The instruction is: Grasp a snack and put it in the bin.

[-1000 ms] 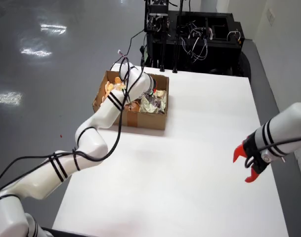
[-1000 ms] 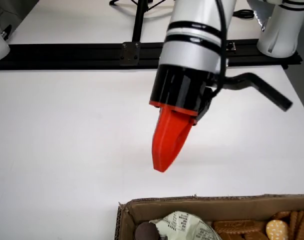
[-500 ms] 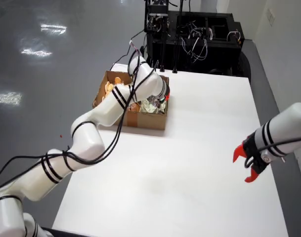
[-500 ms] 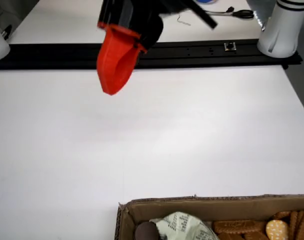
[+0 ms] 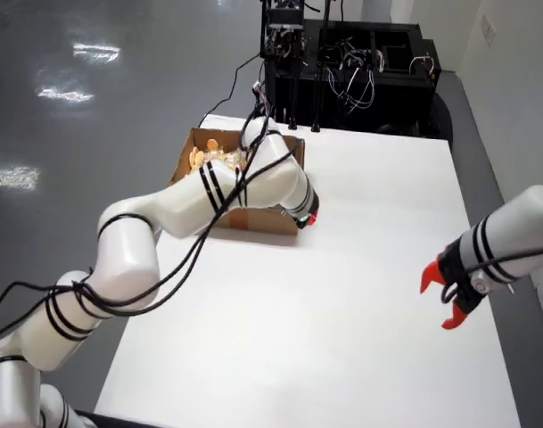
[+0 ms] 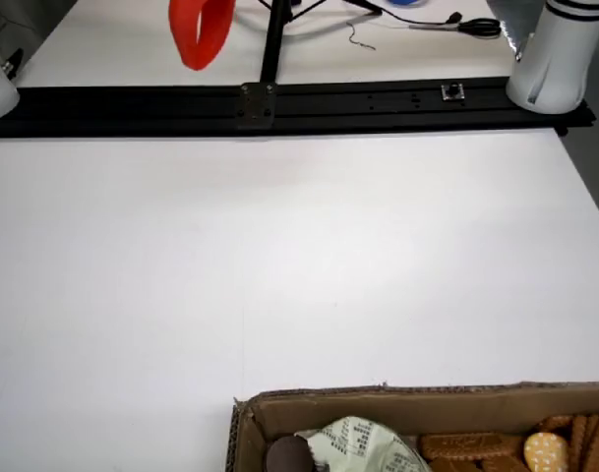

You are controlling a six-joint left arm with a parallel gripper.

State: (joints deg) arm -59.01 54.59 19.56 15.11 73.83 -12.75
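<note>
In the view from above, a cardboard box [image 5: 258, 220] of snacks sits at the table's far left, with orange round crackers [image 5: 206, 159] showing inside. My white arm reaches across the box. Its gripper [image 5: 307, 217] hangs just past the box's right front corner, high over the table. Only a red fingertip shows below the wrist, so the jaws and anything between them are hidden from above. The view across the table shows the box rim [image 6: 397, 395] at the bottom, holding a green-and-white wrapper [image 6: 353, 441] and brown biscuits [image 6: 471, 447]. My gripper's red fingers show there, at the top edge.
A second white arm with a red-fingered gripper [image 5: 449, 299] hangs still at the table's right side. Black equipment racks [image 5: 342, 62] stand behind the table. In the view across the table, a black rail [image 6: 279, 103] and a white arm base [image 6: 560, 54] line the far edge.
My arm has lifted out of the box and swung right. The gripper went from inside the box to just past its right front corner. The second arm stayed still.
</note>
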